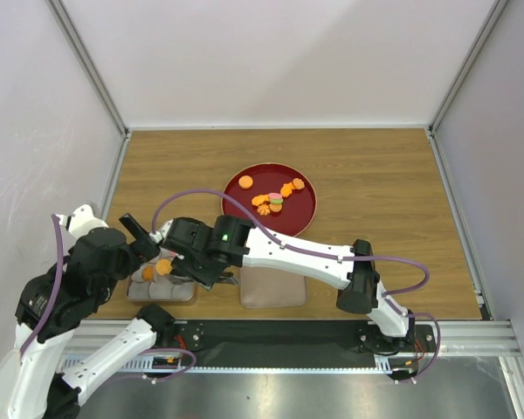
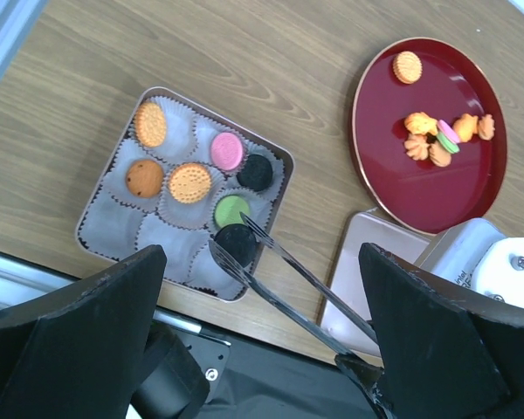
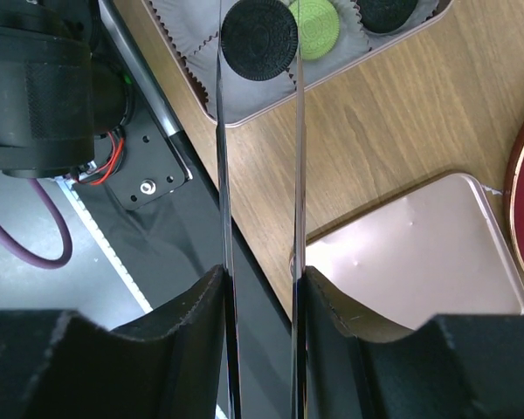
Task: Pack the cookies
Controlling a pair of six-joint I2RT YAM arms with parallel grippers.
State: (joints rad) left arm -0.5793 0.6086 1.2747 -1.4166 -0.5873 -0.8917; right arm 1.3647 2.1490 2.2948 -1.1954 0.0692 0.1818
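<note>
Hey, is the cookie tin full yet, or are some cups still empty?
Not full. The tin shows bare paper cups, the tongs hold a dark cookie, and more cookies sit on the red plate.

No legible text, label, brand, number or sign in any view. Embossing on the dark cookie (image 3: 259,39) too fine to read as letters.

Right arm (image 1: 306,257) stretches from its base at lower right across to the left, with the wrist next to the left arm's wrist. Right gripper (image 3: 258,305) is clamped on tongs (image 3: 223,175), its 2 fingers pressing on the blades from outside. Left arm (image 1: 79,288) is folded at far left, wrist raised. Left gripper (image 2: 260,288) has its 2 fingers spread wide apart.
</note>
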